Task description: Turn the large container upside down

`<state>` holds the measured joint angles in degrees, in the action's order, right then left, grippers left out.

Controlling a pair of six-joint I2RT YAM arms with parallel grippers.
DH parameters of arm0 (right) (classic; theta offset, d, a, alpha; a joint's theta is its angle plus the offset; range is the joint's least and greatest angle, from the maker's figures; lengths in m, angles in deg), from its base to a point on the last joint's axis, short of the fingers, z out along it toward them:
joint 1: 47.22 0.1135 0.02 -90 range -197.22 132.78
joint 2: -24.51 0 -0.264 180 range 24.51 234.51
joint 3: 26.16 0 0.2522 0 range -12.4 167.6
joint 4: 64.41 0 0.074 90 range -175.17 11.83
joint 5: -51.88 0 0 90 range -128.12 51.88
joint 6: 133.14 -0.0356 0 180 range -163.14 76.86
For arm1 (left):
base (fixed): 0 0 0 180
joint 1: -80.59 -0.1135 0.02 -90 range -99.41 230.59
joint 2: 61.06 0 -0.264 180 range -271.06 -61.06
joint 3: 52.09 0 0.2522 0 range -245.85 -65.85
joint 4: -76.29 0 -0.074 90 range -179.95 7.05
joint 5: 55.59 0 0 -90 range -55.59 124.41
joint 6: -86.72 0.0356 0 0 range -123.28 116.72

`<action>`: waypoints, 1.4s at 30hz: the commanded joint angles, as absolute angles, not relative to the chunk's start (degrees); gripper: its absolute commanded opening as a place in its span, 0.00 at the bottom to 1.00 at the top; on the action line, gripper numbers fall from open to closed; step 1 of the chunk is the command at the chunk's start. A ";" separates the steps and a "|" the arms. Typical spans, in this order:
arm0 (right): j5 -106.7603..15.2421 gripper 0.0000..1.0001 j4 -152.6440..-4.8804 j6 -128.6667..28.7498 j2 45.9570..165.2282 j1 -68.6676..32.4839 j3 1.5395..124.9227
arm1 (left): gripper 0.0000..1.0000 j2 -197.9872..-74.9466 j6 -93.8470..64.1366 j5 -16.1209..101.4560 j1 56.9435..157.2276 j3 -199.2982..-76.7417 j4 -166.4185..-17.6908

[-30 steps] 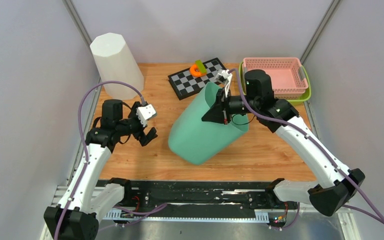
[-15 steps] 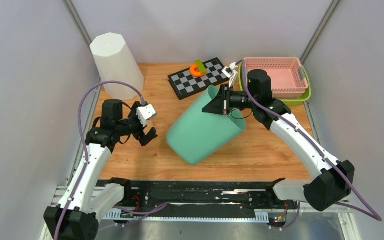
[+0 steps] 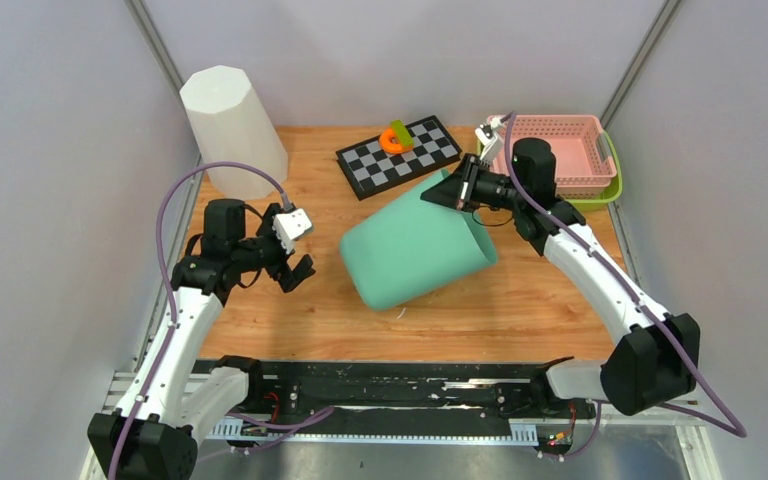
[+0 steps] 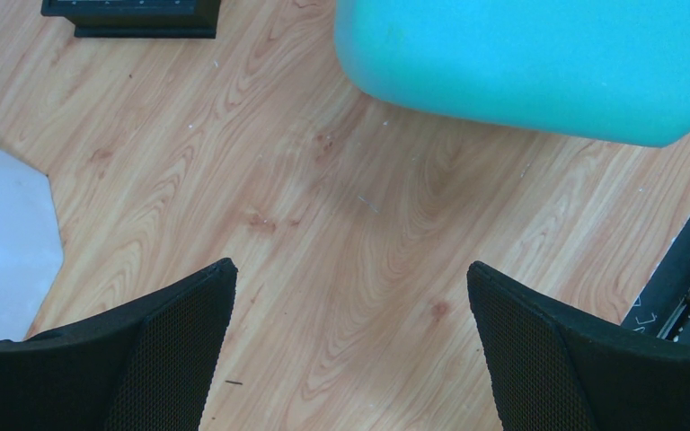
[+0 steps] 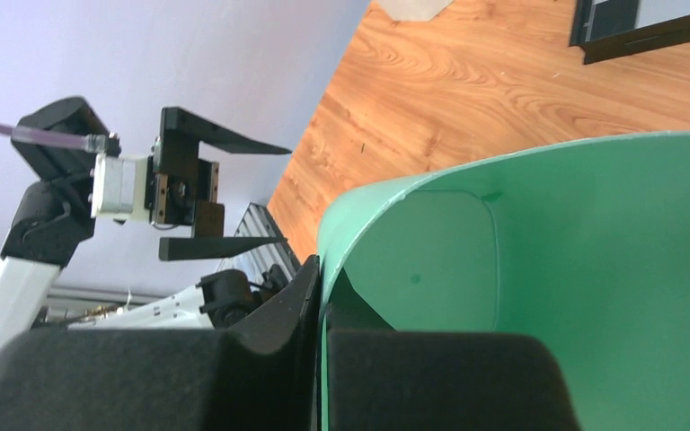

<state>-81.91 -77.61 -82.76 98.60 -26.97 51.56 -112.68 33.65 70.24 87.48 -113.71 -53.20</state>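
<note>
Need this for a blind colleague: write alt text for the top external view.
The right gripper pinches the rim of a large green container tipped on its side on the table. The left gripper hangs open, apart on its left. A white container, a checkerboard and a pink basket sit at the far edge.

Pale grey walls (image 3: 410, 50) enclose a wooden table (image 3: 310, 185)

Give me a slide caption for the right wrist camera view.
Right gripper pinches the rim of the green container, with the open left gripper across the wooden table.
</note>
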 commanded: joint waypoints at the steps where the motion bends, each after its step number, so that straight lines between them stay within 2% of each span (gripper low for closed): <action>1: -76.90 0.03 -76.91 -82.45 100.27 -29.05 49.68 | 1.00 -112.06 34.15 71.50 87.71 -112.70 -53.55; 15: -73.37 0.09 -77.88 -82.19 102.93 -33.99 48.67 | 1.00 -112.24 34.16 71.74 87.71 -112.71 -53.52; 22: -70.80 0.18 -77.90 -81.54 103.21 -34.64 47.48 | 1.00 -112.22 34.13 71.76 87.71 -112.70 -53.56; 42: -68.45 0.32 -76.01 -83.45 105.88 -36.14 43.82 | 1.00 -112.36 34.30 71.80 87.71 -112.61 -53.41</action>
